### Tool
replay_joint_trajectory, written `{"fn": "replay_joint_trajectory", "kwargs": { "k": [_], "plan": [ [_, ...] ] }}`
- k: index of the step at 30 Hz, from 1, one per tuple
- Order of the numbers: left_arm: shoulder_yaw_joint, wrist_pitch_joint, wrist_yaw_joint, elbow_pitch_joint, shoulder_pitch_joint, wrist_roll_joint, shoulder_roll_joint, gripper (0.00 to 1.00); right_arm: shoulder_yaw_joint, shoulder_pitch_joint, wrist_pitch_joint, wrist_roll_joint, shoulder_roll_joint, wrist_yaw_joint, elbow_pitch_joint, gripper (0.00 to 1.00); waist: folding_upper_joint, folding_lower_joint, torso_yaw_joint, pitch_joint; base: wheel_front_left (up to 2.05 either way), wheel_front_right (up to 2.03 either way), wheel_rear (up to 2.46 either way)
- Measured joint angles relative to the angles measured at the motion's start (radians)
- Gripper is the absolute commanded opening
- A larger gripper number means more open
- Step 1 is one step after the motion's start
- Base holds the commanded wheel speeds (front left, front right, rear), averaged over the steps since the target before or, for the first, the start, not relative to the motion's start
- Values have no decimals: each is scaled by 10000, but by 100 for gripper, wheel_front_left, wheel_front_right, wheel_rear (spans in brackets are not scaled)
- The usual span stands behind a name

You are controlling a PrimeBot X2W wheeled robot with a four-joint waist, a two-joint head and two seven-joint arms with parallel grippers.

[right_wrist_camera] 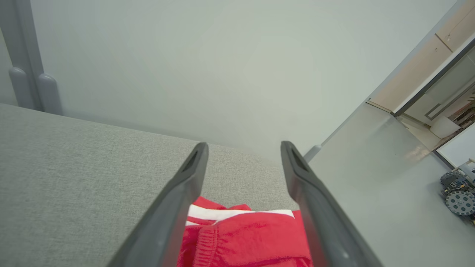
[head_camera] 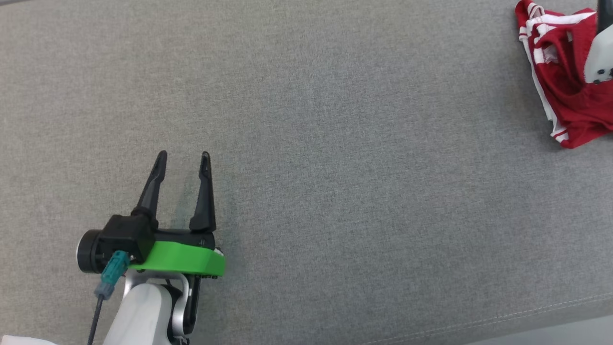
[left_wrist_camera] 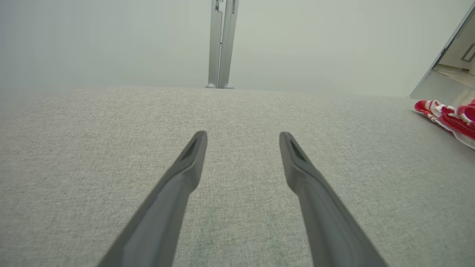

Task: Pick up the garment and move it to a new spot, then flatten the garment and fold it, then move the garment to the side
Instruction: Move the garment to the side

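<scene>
The garment (head_camera: 565, 81) is red with white stripes and lies crumpled at the far right of the grey fabric surface (head_camera: 335, 143). A pale part of my right arm (head_camera: 598, 57) hangs over it. In the right wrist view my right gripper (right_wrist_camera: 243, 148) stands open above the garment (right_wrist_camera: 245, 237), with nothing held between its fingers. My left gripper (head_camera: 183, 158) stands open over bare fabric at the lower left, far from the garment. In the left wrist view, my left gripper (left_wrist_camera: 243, 137) has spread fingers and the garment (left_wrist_camera: 451, 118) lies at the right edge.
The surface's front edge (head_camera: 527, 316) runs along the lower right of the head view. A grey post (left_wrist_camera: 221, 44) stands at the far edge before a pale wall. Beyond the right end are open floor and a wheeled device (right_wrist_camera: 458, 193).
</scene>
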Motion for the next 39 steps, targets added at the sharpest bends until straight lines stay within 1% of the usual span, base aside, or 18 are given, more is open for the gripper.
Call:
{"fn": "replay_joint_trajectory", "kwargs": {
  "k": [3,6,12,14,19,25,26,30,31,35,39],
  "plan": [
    [305,-29,119,148,-63,-159,-12,100,81,420,-71,366,499,-2,-500,100,0,0,-9,-328,0,0,0],
    [633,-42,190,282,-61,-336,-40,100,247,1125,-100,813,957,0,-1352,100,0,0,-4,-707,0,0,0],
    [1043,-75,251,606,316,-562,-111,100,301,3295,-102,1662,1647,-2,-3375,100,0,0,56,-1583,0,0,0],
    [1085,-79,249,667,477,-550,-150,100,194,4013,-102,1728,1816,-2,-3983,100,0,0,97,-1865,0,0,0],
    [1210,-88,286,811,1091,-474,-244,100,-61,5996,-102,1969,2688,-2,-5511,100,0,0,258,-2567,0,0,0],
    [1179,-88,301,938,1625,-288,-313,100,-211,7893,-102,2165,3425,-2,-6863,100,0,0,520,-3187,0,0,0],
    [1162,-88,301,938,1802,-261,-336,100,-123,8398,-104,2184,3513,-2,-7187,100,0,-1,618,-3332,0,0,0],
    [1151,-88,353,917,2061,-207,-389,100,205,9239,-104,2452,3618,-2,-7651,100,0,0,826,-3556,0,0,0],
    [1141,-88,376,899,2111,-207,-410,100,320,9414,-102,2679,3616,-2,-7777,100,0,0,878,-3600,0,0,0],
    [1087,-88,378,918,2180,-194,-451,100,723,9878,-102,2991,3620,-2,-8021,100,0,-1,1024,-3736,0,0,0],
    [1018,-88,378,932,2186,-109,-479,100,828,10044,-102,3089,3626,-2,-8073,100,0,-1,1090,-3819,0,0,0]
  ]
}}
